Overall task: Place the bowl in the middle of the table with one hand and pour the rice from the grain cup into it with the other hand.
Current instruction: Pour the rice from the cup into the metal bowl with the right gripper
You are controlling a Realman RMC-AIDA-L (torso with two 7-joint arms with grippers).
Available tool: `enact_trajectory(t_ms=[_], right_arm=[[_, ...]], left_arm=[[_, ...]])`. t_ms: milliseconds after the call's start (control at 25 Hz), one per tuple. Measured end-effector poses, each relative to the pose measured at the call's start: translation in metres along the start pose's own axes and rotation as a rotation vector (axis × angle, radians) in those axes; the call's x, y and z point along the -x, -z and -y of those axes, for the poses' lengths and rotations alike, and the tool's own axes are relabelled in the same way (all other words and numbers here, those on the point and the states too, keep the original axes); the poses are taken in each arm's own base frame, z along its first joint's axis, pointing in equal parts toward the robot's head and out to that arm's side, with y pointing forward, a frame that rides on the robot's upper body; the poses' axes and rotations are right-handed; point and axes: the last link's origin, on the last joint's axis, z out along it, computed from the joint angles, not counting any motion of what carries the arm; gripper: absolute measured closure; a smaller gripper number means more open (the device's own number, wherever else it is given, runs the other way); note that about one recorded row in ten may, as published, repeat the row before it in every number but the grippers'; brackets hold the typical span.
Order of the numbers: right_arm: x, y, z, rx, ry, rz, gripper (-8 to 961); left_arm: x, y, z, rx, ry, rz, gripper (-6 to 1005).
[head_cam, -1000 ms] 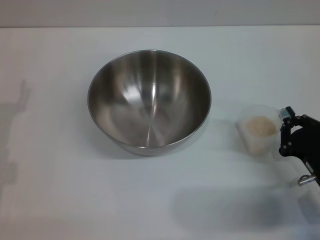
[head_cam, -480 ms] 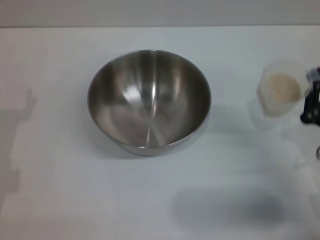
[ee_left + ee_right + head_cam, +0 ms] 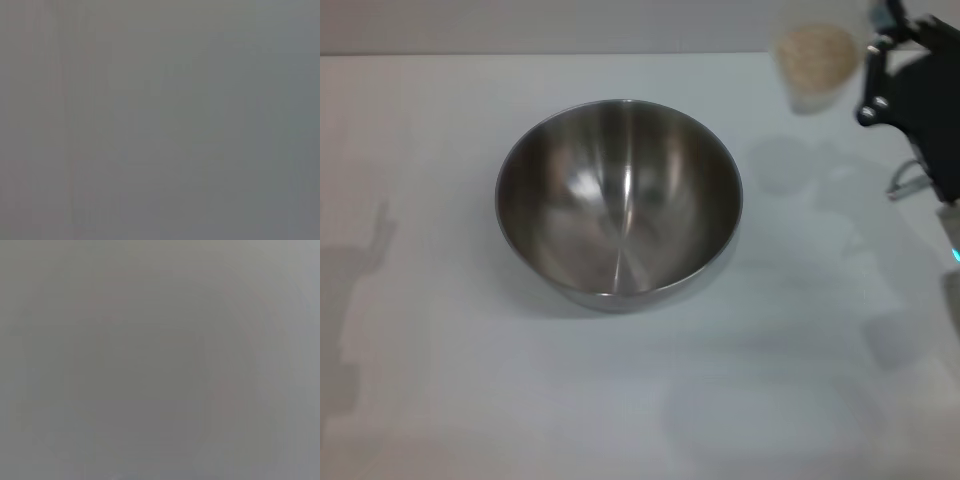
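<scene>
The steel bowl [image 3: 618, 202] stands upright in the middle of the white table [image 3: 440, 400], with nothing inside it. My right gripper [image 3: 868, 62] is shut on the clear grain cup [image 3: 816, 62] and holds it high in the air, to the right of and beyond the bowl. The cup is upright, and the heap of pale rice [image 3: 814, 52] shows inside it. The left gripper is out of the head view. Both wrist views show only plain grey.
The cup's faint shadow [image 3: 782, 165] falls on the table to the right of the bowl. The table's far edge [image 3: 570, 53] runs along the top of the head view.
My right gripper has lifted the grain cup off the table at the right and carried it up and slightly toward the bowl. The bowl has not moved.
</scene>
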Motion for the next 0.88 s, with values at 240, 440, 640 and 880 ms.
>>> enact_trajectory(t_ms=[240, 440, 640, 880], right_arm=[[-0.001, -0.034, -0.014, 0.090, 0.221, 0.019, 934], [0.001, -0.043, -0.026, 0.140, 0.341, 0.036, 934], [0.000, -0.049, -0.044, 0.206, 0.545, 0.030, 935], [-0.001, -0.054, -0.060, 0.257, 0.781, 0.033, 934]], left_arm=[[0.003, 0.005, -0.001, 0.008, -0.004, 0.017, 166], [0.004, 0.006, -0.004, 0.026, 0.002, 0.021, 166], [0.004, 0.004, -0.006, 0.042, 0.063, 0.022, 166], [0.003, 0.004, -0.003, 0.036, 0.132, 0.020, 166]])
